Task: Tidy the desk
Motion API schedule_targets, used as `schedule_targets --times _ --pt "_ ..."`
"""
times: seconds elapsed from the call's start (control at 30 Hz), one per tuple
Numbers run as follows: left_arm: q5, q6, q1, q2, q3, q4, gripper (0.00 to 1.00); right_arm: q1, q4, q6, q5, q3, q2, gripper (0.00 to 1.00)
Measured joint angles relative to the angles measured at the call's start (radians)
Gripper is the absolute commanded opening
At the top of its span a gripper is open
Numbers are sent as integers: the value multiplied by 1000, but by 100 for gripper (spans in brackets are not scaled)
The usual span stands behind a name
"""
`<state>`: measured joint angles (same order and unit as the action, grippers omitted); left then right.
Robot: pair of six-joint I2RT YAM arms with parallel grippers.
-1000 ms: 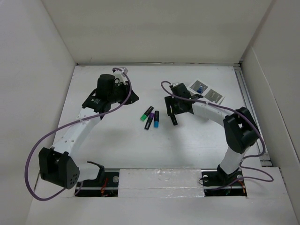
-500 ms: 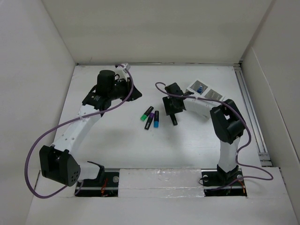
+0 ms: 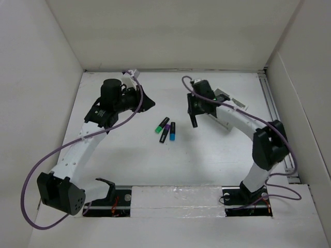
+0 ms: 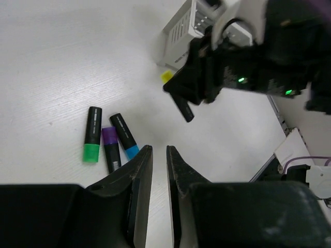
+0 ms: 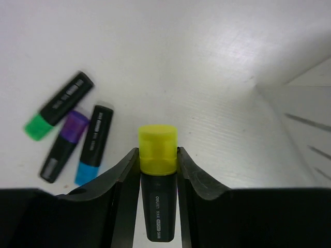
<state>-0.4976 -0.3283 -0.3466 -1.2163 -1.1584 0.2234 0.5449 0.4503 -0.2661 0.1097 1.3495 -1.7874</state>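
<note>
My right gripper (image 5: 158, 153) is shut on a black highlighter with a yellow cap (image 5: 158, 150) and holds it above the white desk (image 3: 155, 160). In the top view the right gripper (image 3: 194, 120) is right of three highlighters lying together: green (image 3: 162, 125), purple (image 3: 165, 134) and blue (image 3: 172, 132). They also show in the right wrist view: green (image 5: 59, 106), purple (image 5: 64, 144), blue (image 5: 94, 144). My left gripper (image 3: 149, 104) is almost shut and empty, left of and behind the three. In the left wrist view its jaws (image 4: 159, 150) stand almost together with nothing between them.
A small white box (image 3: 228, 97) lies behind the right arm, mostly hidden by it; its side shows in the right wrist view (image 5: 305, 119) and the left wrist view (image 4: 181, 31). A metal rail (image 3: 276, 124) runs along the right edge. White walls close in three sides.
My right gripper has moved toward the far side, nearer the white box, with the yellow highlighter now held in it. The left arm has shifted slightly back and left.
</note>
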Motion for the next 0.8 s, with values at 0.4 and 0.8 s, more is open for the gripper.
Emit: schedule_targets --times 0.4,0.8 --pt "492 56 -725 -224 -252 59 15 -472 -61 0 -39 60 325 3" --pt "518 -38 -410 -29 -170 4 19 -560 -83 -19 -30 -25 288 4"
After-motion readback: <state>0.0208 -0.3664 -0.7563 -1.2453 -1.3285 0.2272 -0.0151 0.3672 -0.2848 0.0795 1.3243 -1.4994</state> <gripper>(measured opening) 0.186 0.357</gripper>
